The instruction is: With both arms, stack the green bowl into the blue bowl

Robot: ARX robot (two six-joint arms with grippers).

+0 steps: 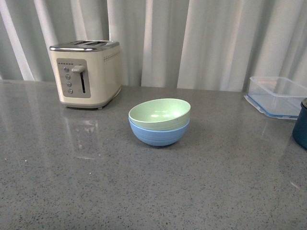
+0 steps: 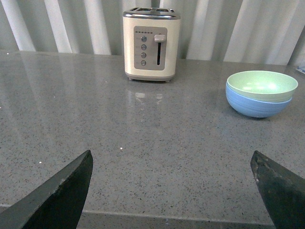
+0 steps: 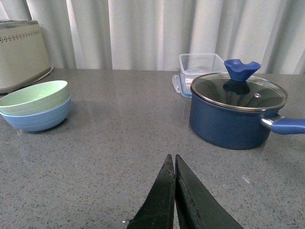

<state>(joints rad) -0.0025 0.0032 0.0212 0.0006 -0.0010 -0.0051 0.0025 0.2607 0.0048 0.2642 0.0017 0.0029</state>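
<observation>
Already the green bowl [image 1: 159,113] sits nested in the blue bowl [image 1: 159,134] — well apart from both pincers, left [image 2: 174,191] wide, right [image 3: 174,191] closed.

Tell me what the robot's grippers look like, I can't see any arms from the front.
Only fingertips show, in the wrist views. The left gripper has two dark, matte, wedge-shaped fingers tapering to blunt tips. The right gripper has two slim black blades. No cables or markings show.

green bowl [image 3: 35,97] nested in blue bowl [image 3: 39,118], navy lidded pot [image 3: 236,114] well apart, right hand [image 3: 174,191] closed
</observation>
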